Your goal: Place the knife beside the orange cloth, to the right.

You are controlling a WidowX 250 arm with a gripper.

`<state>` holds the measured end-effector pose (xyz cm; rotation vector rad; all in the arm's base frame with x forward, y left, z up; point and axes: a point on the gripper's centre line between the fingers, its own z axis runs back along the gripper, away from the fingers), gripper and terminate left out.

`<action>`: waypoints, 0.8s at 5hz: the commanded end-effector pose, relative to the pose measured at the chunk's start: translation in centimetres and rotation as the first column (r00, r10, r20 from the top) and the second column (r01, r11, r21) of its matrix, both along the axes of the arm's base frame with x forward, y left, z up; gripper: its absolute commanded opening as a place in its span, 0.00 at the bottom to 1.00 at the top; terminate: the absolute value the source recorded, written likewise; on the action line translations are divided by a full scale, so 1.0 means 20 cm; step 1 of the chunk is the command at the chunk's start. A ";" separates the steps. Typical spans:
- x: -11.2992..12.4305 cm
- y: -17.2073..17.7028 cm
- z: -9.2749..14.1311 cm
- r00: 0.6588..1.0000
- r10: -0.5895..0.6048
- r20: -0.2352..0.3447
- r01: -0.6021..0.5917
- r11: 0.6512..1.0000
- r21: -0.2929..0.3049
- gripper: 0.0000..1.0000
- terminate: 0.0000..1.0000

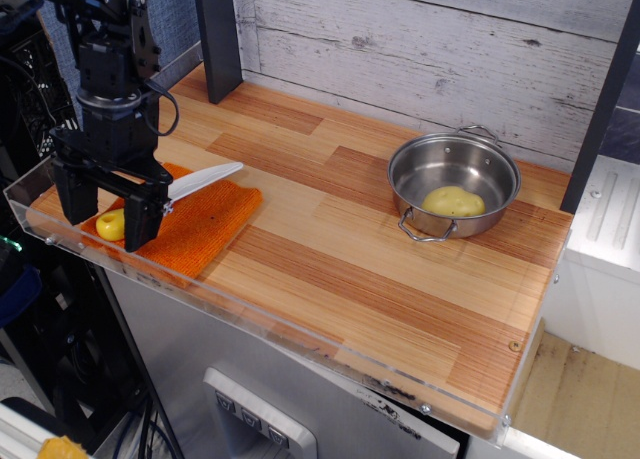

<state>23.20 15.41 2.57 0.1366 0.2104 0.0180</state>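
Observation:
The orange cloth (195, 227) lies flat at the front left of the wooden table. The knife lies on it: its white blade (203, 180) points up and right, and its yellow handle (110, 224) sits at the cloth's left end. My gripper (108, 221) hangs over the handle with its two black fingers spread apart, one on each side of the handle. The fingers are open and hold nothing. The middle of the knife is hidden behind the right finger.
A steel pot (454, 187) with a pale yellow potato-like piece (452, 201) inside stands at the back right. A clear acrylic rim (300, 329) runs along the table's front edge. A dark post (218, 37) stands at the back left.

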 end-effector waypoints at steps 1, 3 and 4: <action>0.05 0.03 0.03 1.000 -0.008 -0.021 0.008 1.000 -0.013 1.00 0.00; 0.04 0.02 0.03 1.000 -0.016 -0.020 0.016 1.000 -0.005 0.00 0.00; 0.04 0.02 0.03 1.000 -0.017 -0.020 0.017 1.000 -0.005 0.00 0.00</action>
